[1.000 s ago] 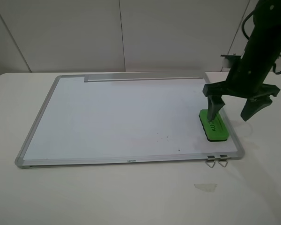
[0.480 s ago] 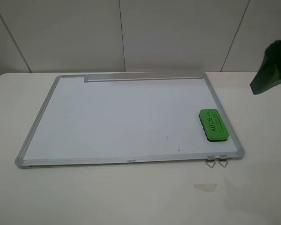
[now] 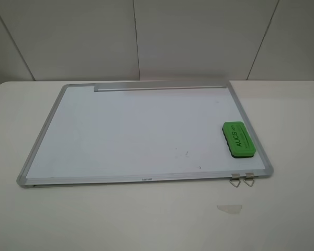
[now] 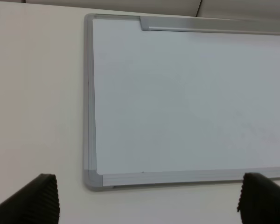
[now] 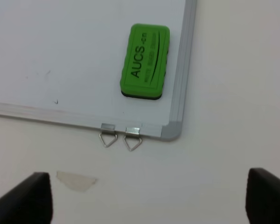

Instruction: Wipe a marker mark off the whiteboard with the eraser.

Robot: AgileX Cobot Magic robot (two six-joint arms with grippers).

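Observation:
The whiteboard (image 3: 136, 130) lies flat on the white table, its surface white apart from a few tiny specks; no marker mark shows on it. The green eraser (image 3: 239, 139) rests lettering-up on the board's near right corner, beside the frame, with nothing touching it. Neither arm appears in the exterior view. In the right wrist view my right gripper (image 5: 149, 198) is open, well back from the eraser (image 5: 145, 61) and over bare table. My left gripper (image 4: 147, 205) is open too, off the board's near left corner (image 4: 91, 179).
A metal tray strip (image 3: 159, 88) runs along the board's far edge. Two wire hanger clips (image 3: 242, 180) stick out from the near edge below the eraser. A pale patch like tape (image 3: 229, 208) lies on the table in front of them.
The right arm, which stood over the eraser a second ago, has lifted away to the right and left the exterior view. The eraser stays where it was.

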